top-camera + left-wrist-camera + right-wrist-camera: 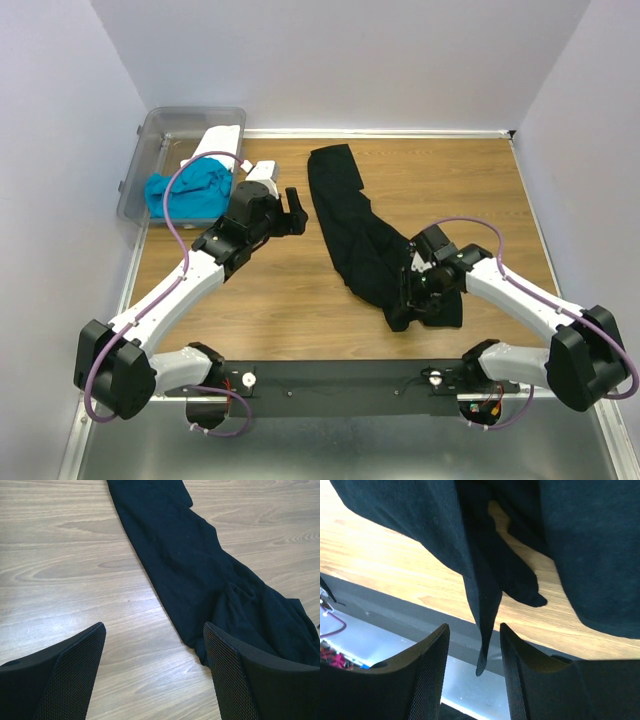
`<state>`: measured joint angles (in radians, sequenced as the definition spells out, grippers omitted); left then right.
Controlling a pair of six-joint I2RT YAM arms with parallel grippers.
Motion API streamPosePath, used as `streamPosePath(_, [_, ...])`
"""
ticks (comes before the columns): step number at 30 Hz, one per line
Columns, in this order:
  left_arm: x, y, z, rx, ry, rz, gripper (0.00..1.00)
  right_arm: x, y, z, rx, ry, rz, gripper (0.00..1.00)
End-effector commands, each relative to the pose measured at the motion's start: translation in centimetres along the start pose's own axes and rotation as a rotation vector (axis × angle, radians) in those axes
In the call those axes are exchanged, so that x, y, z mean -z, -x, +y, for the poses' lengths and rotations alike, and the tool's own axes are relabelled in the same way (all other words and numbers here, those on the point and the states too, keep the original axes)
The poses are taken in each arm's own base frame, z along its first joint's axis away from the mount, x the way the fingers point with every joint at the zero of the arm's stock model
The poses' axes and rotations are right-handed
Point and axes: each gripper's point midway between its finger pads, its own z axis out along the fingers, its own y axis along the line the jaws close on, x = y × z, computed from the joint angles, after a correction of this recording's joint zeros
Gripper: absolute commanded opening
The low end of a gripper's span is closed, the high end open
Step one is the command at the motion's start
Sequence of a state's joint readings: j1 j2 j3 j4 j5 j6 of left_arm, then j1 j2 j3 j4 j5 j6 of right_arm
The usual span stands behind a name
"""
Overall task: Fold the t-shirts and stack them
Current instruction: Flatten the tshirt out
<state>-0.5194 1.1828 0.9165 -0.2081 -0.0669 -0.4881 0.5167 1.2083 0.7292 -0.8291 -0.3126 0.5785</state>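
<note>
A black t-shirt [355,225] lies in a long crumpled strip down the middle of the wooden table [270,300]. My right gripper [412,290] sits at the strip's near end. In the right wrist view a hanging fold of the black t-shirt [482,610] dangles between the right gripper [473,630] fingers, which stand apart without pinching it. My left gripper [296,212] hovers wide open left of the strip; in the left wrist view the left gripper [154,630] holds nothing and the black t-shirt [190,565] lies beyond its right finger. A turquoise t-shirt [190,190] and a white t-shirt [218,140] lie in the bin.
A clear plastic bin [150,135] stands at the back left corner, partly off the table. White walls close in the back and both sides. A black base rail [340,385] runs along the near edge, with a metal surface below it.
</note>
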Motion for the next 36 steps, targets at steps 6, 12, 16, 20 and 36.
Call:
streamPosePath(6, [0.1,0.5,-1.2,0.017,-0.039,-0.014,0.86,-0.6,0.1,1.6,0.021,0.062,0.009,0.28])
streamPosePath(12, [0.1,0.4,-1.4,0.008,-0.044,-0.011,0.87,2.3,5.3,6.5,0.109,0.168,-0.124,0.00])
streamPosePath(16, [0.4,0.9,-1.9,0.000,-0.058,-0.021,0.87,7.5,13.3,11.7,0.209,0.187,-0.349,0.01])
streamPosePath(20, [0.8,1.1,-2.7,-0.012,-0.076,-0.028,0.87,14.8,22.2,15.4,0.254,0.149,-0.631,0.01])
streamPosePath(36, [-1.4,-7.7,-12.2,-0.098,-0.271,0.175,0.88,30.9,34.6,6.9,0.019,-0.126,-1.149,0.01])
